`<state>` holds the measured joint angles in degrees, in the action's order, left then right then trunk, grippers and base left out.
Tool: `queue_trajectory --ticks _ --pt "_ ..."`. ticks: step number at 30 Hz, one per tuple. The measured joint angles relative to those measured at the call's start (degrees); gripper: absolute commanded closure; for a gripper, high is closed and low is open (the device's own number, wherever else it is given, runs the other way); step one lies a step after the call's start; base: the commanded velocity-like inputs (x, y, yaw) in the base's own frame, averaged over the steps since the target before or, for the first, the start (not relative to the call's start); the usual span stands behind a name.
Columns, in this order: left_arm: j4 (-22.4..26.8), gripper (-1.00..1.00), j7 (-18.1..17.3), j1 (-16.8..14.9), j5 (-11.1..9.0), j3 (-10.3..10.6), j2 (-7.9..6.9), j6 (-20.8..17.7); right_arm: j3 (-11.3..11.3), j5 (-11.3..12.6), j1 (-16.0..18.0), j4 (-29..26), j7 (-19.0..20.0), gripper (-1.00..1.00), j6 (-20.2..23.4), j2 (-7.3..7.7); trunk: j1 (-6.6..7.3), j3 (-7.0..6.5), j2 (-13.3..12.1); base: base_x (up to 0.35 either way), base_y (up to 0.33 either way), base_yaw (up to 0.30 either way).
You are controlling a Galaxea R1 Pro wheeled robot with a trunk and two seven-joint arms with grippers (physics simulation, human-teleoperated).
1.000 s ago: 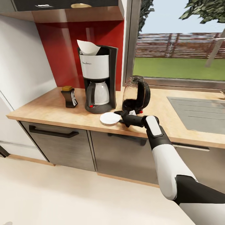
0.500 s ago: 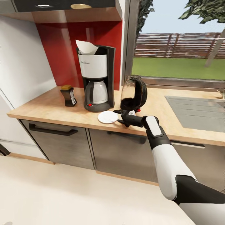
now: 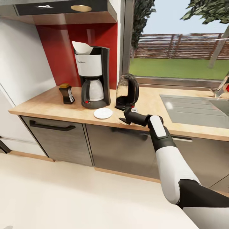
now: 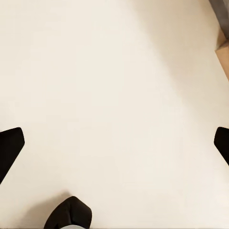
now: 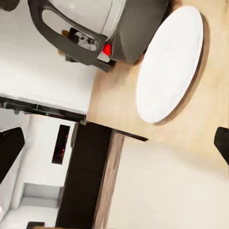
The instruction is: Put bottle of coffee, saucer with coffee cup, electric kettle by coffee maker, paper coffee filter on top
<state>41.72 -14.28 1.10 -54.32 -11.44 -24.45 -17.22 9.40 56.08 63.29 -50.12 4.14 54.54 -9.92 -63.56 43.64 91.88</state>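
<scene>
On the kitchen countertop (image 3: 47, 109) stands the coffee maker (image 3: 93, 79), with the paper coffee filter (image 3: 81, 47) resting on its top. To its left is the bottle of coffee (image 3: 66, 94). The saucer (image 3: 103, 113) (image 5: 169, 64) lies bare in front of the machine, and the electric kettle (image 3: 126, 90) stands at its right. My right gripper (image 3: 121, 114) (image 5: 114, 145) is open just right of the saucer, not touching it. My left gripper (image 4: 114, 143) hangs open over pale floor. The coffee cup is hidden or out of view.
A steel sink (image 3: 194, 109) with a faucet (image 3: 221, 87) is set into the counter at the right. Grey cabinet fronts with a black handle (image 3: 52, 127) run below. A range hood (image 3: 63, 8) hangs above the machine, with a window behind the kettle.
My right gripper has let go of the saucer, opened and drawn back to the right. The saucer stays by the coffee maker. The head camera has shifted, so the scene sits further left.
</scene>
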Motion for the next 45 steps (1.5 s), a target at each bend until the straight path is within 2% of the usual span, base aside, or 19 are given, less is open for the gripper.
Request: queue_trajectory --ticks 5,6,9,10,11,14,15,17,20,22,24,26,28,30,33,37,40,43,45 --pt "0.01 -1.0 0.0 0.0 0.0 0.01 0.0 -0.01 -5.32 -0.51 -1.72 -5.42 10.35 -1.0 0.08 0.0 0.0 0.0 0.0 -0.019 -0.014 0.0" --pt "0.01 -1.0 0.01 0.0 0.01 0.0 0.0 -0.01 -7.48 -1.04 -3.56 -8.71 13.01 -1.0 0.09 -0.01 0.01 0.01 0.0 -0.007 -0.005 0.0" --pt "0.0 -1.0 0.01 -0.01 0.0 0.01 0.0 -0.01 -10.54 -3.02 -7.37 -14.83 15.49 -1.0 0.13 0.55 0.01 0.01 0.0 -0.005 -0.003 0.0" --pt "0.01 -1.0 0.01 0.0 -0.01 0.01 0.0 -0.01 -12.14 -4.86 -10.22 -18.94 16.56 -1.0 0.06 1.56 0.0 0.01 0.0 -0.002 -0.001 0.0" --pt "0.02 -1.0 0.01 0.01 -0.02 -0.02 0.0 -0.01 -14.33 -7.7 -15.17 -24.82 19.55 -1.0 -0.56 4.38 0.01 0.02 0.0 -0.001 -0.001 0.0" --pt "0.01 -1.0 0.01 0.0 -0.03 -0.04 0.0 0.0 -16.82 -11.46 -21.23 -29.19 26.77 -1.0 -4.92 9.68 0.0 0.01 0.0 0.0 0.0 0.0" --pt "0.03 -1.0 0.01 0.03 -0.04 -0.07 -0.01 0.0 -18.7 -15.59 -25.05 -30.56 33.7 -1.0 -10.85 13.54 0.0 0.02 0.0 0.0 0.0 0.0" --pt "0.01 -1.0 0.01 0.01 -0.04 -0.06 -0.01 0.0 -19.84 -18.7 -28.42 -31.11 38.59 -1.0 -15.09 15.97 0.0 0.01 0.0 0.0 0.0 0.0" --pt "0.01 -1.0 0.01 0.0 -0.03 -0.06 -0.01 0.0 -21.3 -28.51 -39.51 -31.66 50.82 -1.0 -25.33 19.65 0.0 0.01 0.0 0.0 0.0 0.0" --pt "0.01 -1.0 0.01 0.0 -0.04 -0.06 -0.01 -0.05 -21.45 -32.0 -44.88 -31.35 53.15 -1.0 -28.63 20.18 0.01 0.01 0.0 0.0 0.0 0.0" --pt "0.01 -1.0 0.01 0.0 -0.05 -0.03 0.01 -0.07 -21.4 -34.88 -50.84 -29.39 54.6 -1.0 -32.53 20.98 0.01 0.01 0.0 0.0 0.0 0.0" --pt "-0.01 -1.0 0.0 -0.01 -0.05 0.0 0.07 -0.08 -21.12 -35.6 -53.04 -27.64 55.01 -1.0 -33.86 22.23 0.0 0.01 0.0 0.0 0.0 0.0" --pt "-0.41 -1.0 -0.01 -0.01 -0.05 0.02 0.2 -0.08 -20.34 -36.14 -55.08 -22.65 55.36 -1.0 -35.01 24.82 0.0 0.01 0.0 0.0 0.0 0.0" --pt "-1.29 -1.0 -0.17 -0.01 -0.05 0.08 0.25 -0.06 -19.93 -36.35 -55.85 -18.16 55.5 -1.0 -35.49 26.32 0.0 0.01 0.0 0.0 0.0 0.0" --pt "-4.72 -1.0 -2.44 -0.01 -0.03 0.21 0.42 0.01 -18.55 -36.58 -56.66 -6.34 55.58 -1.0 -37.27 28.86 0.0 0.01 0.0 0.0 0.0 0.0" --pt "-14.03 -1.0 -12.97 0.01 -0.04 0.15 0.7 0.41 -14.34 -36.8 -57.14 15.82 55.5 -1.0 -49.71 33.39 0.01 0.02 0.0 0.0 0.0 0.0" --pt "-17.75 -1.0 -15.48 0.0 -0.06 0.2 1.23 1.76 -13.55 -36.67 -57.2 23.62 55.2 -1.0 -54.49 35.36 0.01 0.01 0.0 0.0 0.0 0.0" --pt "-19.71 -1.0 -16.58 -0.01 -0.04 0.16 2.97 5.26 -13.21 -36.43 -57.14 28.15 55.03 -1.0 -57.14 37.64 0.0 0.01 0.0 0.0 0.0 0.0" --pt "-20.06 -1.0 -16.77 -0.02 -0.04 0.16 3.54 6.41 -13.15 -36.37 -57.14 29.02 54.98 -1.0 -57.62 38.17 0.0 0.01 0.0 0.0 0.0 0.0"
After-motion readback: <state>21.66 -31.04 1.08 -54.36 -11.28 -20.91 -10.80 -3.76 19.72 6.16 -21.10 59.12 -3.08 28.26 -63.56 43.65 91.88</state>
